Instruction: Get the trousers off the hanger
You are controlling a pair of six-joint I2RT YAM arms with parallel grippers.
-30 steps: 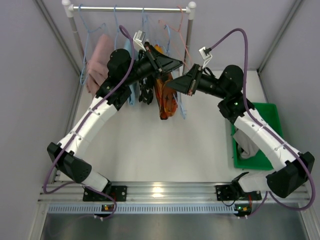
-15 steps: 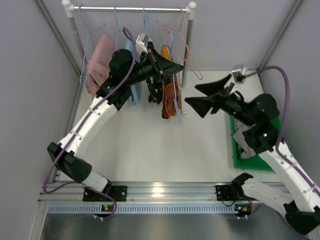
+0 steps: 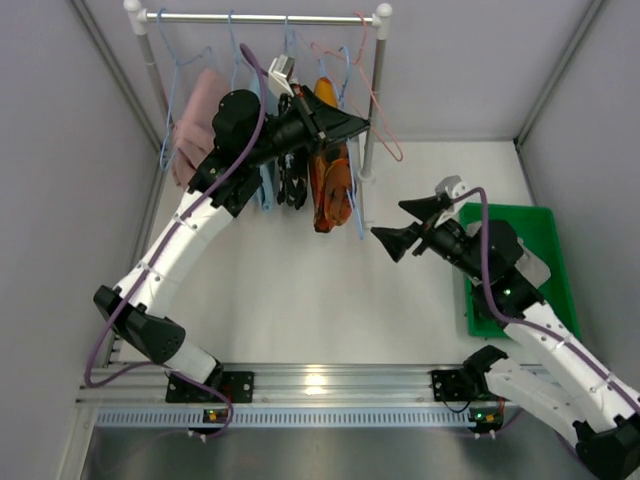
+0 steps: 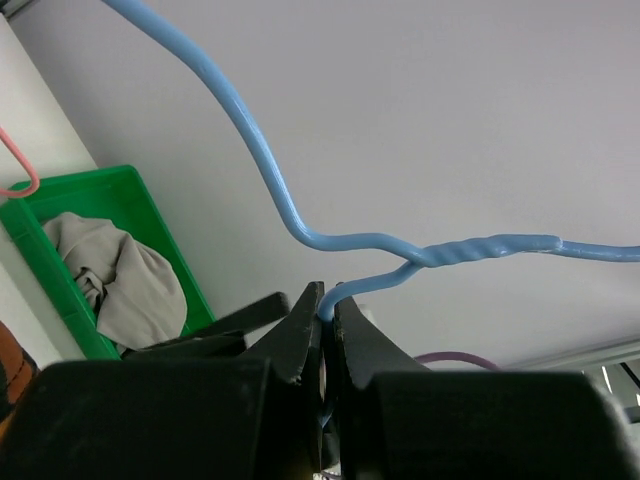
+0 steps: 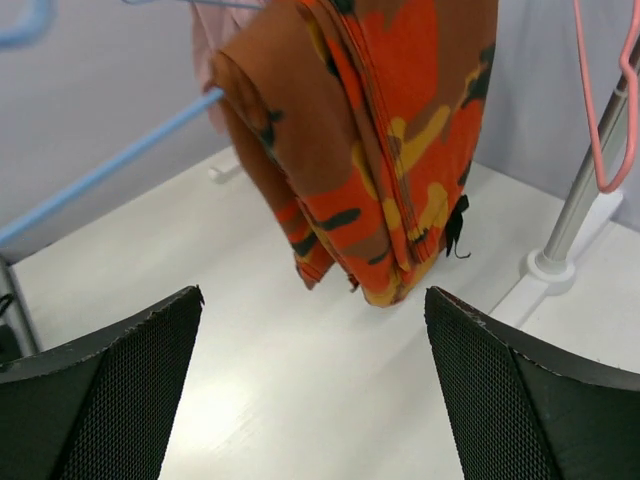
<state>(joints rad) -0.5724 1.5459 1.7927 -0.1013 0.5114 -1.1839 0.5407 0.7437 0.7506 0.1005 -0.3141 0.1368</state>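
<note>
The orange-red patterned trousers (image 3: 330, 190) hang folded over a blue hanger (image 4: 300, 232) on the rail. High beside the trousers, my left gripper (image 3: 345, 125) is shut on the hanger's blue wire just below its twisted neck, as the left wrist view (image 4: 328, 308) shows. My right gripper (image 3: 388, 220) stands open and empty to the right of the trousers, apart from them. Seen from the right wrist, the trousers (image 5: 380, 150) hang ahead of and above the spread right gripper (image 5: 312, 300). The grey trousers (image 4: 120, 280) lie crumpled in the green bin (image 4: 60, 190).
The rail (image 3: 270, 17) also carries a pink garment (image 3: 195, 125), a light-blue one, a black speckled one (image 3: 292, 185) and an empty pink hanger (image 3: 385, 130). The rack post (image 3: 372, 110) stands right of the trousers. The green bin (image 3: 520, 215) sits under my right arm.
My right gripper has opened and drawn back from the hanger, down and to the right. My left gripper has shut on the blue wire and stayed at the rack.
</note>
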